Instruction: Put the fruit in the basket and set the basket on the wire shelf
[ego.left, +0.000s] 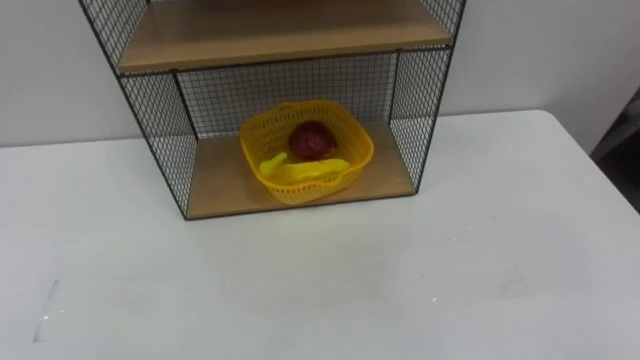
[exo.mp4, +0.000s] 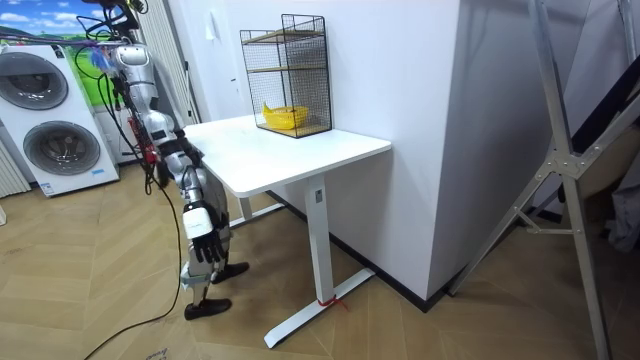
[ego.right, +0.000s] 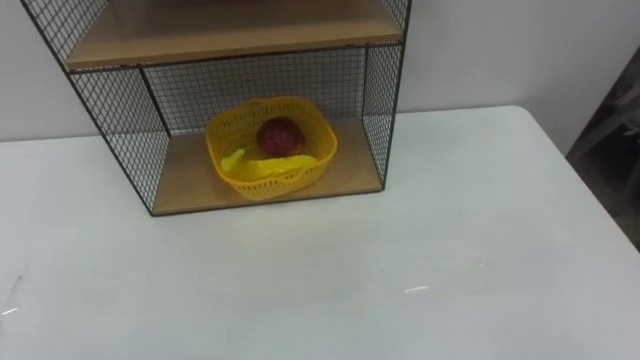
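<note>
basket (ego.left: 306, 150) with apple (ego.left: 311, 139), banana (ego.left: 305, 170) well inside shelf (ego.left: 160, 130) bottom, steady there | right hand (exo.mp4: 203, 222) hangs slack by my side, empty | task looks done

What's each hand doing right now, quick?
Right hand: open, empty, hanging at the robot's side.
Left hand: cannot be told.
</note>
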